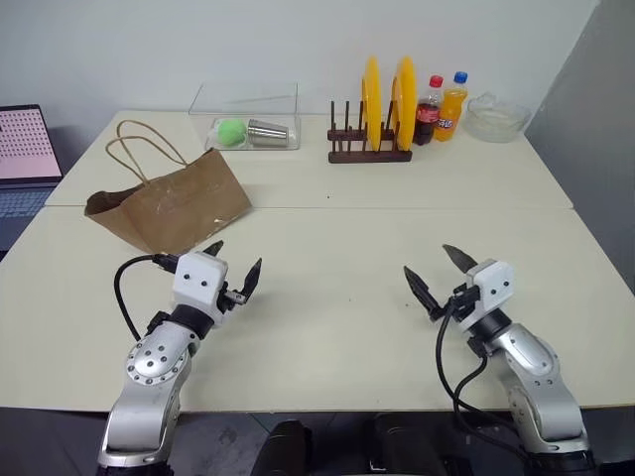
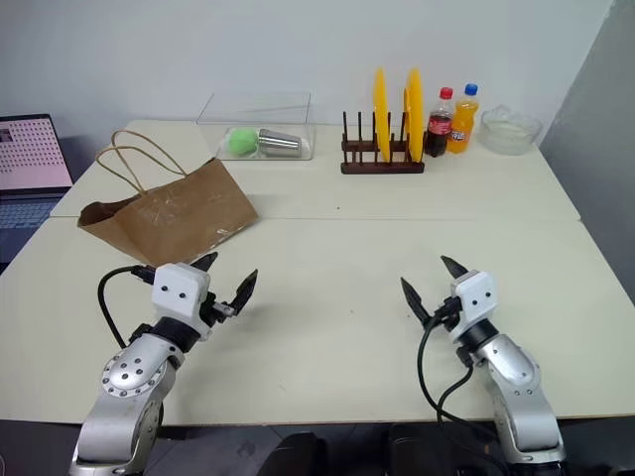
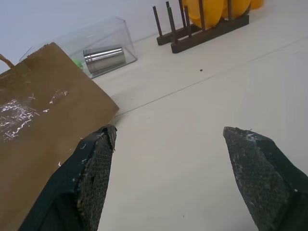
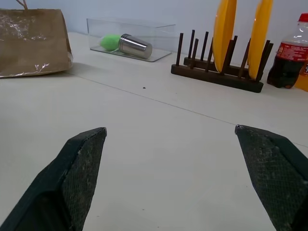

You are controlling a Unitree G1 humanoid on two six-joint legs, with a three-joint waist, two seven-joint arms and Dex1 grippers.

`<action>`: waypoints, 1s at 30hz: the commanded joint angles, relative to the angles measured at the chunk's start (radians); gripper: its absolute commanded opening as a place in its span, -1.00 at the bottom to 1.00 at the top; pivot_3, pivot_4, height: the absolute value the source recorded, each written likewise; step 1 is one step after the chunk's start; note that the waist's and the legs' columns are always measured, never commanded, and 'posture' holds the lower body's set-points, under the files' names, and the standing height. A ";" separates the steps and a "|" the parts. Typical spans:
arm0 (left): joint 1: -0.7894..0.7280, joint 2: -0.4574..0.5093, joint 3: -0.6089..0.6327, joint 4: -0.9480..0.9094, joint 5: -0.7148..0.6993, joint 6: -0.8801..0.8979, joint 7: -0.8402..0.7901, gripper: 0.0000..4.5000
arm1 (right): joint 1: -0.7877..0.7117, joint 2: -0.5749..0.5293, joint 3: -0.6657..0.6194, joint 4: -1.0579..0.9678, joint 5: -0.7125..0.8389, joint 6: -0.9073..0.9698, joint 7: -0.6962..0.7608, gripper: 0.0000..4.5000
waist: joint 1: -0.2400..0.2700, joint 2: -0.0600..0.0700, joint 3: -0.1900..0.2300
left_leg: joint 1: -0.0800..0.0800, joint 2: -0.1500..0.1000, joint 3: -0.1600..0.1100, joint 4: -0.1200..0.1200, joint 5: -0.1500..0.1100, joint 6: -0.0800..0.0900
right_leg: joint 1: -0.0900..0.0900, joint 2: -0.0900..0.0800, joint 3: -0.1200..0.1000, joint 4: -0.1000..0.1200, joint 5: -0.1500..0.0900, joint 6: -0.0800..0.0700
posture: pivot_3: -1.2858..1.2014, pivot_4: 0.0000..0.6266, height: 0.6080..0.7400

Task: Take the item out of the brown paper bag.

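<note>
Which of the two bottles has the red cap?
The dark cola bottle has the red cap. It stands right beside the wooden plate rack. The orange drink bottle next to it has a blue cap.

You had the brown paper bag [image 1: 174,210] lying crinkled and matt, with shiny scuffed patches on its kraft paper. The bench [image 1: 327,297] looked smooth and matt cream. The clear plastic box [image 1: 248,117] held a brushed metal cup [image 1: 267,132]. The plate rack [image 1: 367,151] was dark wood, carrying glossy yellow plates [image 1: 373,99].
</note>
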 commanded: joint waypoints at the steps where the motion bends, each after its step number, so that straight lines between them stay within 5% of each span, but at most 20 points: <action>1: -0.005 0.001 0.015 -0.015 -0.003 -0.022 0.000 0.67 | -0.001 0.001 -0.014 -0.033 0.005 -0.015 -0.006 1.00 | 0.000 0.000 0.000 | 0.000 0.000 0.000 0.000 0.000 0.000 | 0.000 0.000 0.000 0.000 0.000 0.000 | 0.03 -0.52 1.00; 30: 0.008 0.002 -0.006 0.009 0.074 -0.007 0.025 0.67 | 0.005 -0.022 -0.012 -0.025 -0.027 0.004 -0.008 1.00 | 0.000 0.000 0.000 | 0.000 0.000 0.000 0.000 0.000 0.000 | 0.000 0.000 0.000 0.000 0.000 0.000 | 0.03 -0.52 1.00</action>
